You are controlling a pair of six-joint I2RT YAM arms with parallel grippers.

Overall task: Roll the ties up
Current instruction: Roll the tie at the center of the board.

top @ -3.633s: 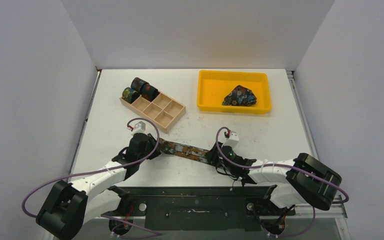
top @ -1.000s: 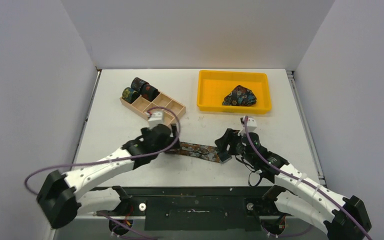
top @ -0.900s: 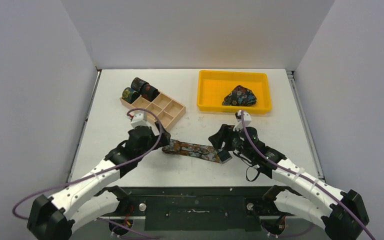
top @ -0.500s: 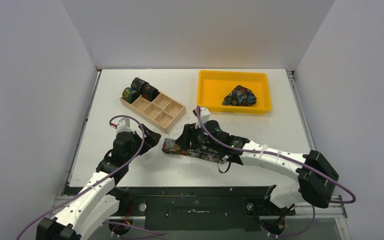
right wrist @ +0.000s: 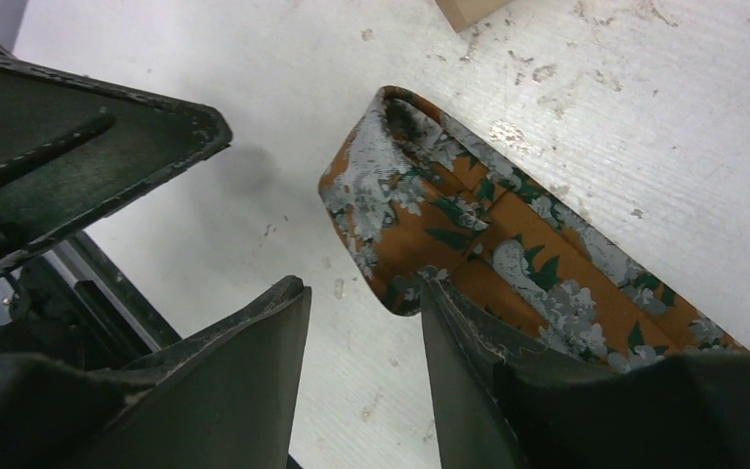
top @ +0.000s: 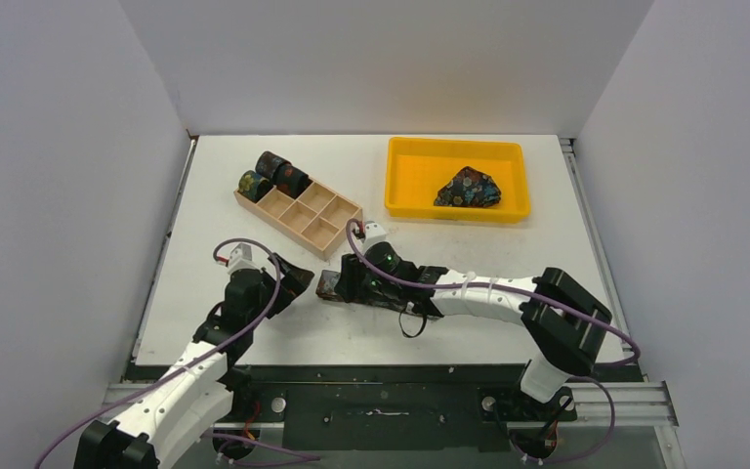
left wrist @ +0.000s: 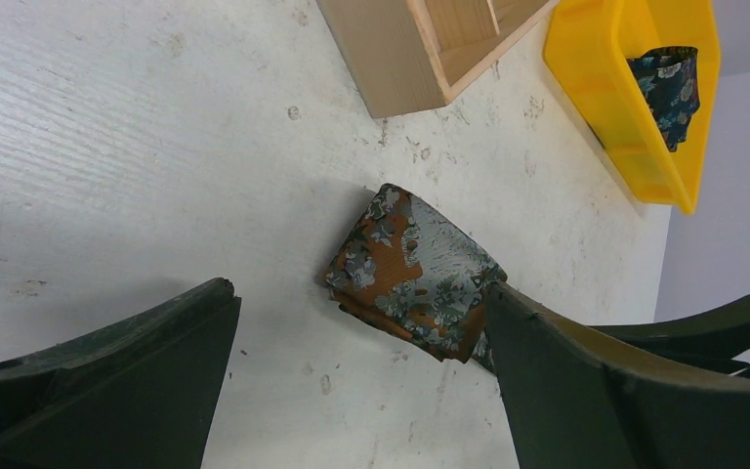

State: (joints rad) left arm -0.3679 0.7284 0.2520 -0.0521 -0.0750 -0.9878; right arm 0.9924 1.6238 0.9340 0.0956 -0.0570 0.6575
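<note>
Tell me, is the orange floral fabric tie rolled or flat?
Flat: the orange floral fabric tie lies doubled over at one end, no cylinder.

desk: white, scuffed, speckled with small marks | rear left: wooden box with compartments, set at a slant | rear right: yellow tray, apart from the wooden box | middle front: rust floral tie lying flat, left end folded over, near the wooden box's front corner, not touching
</note>
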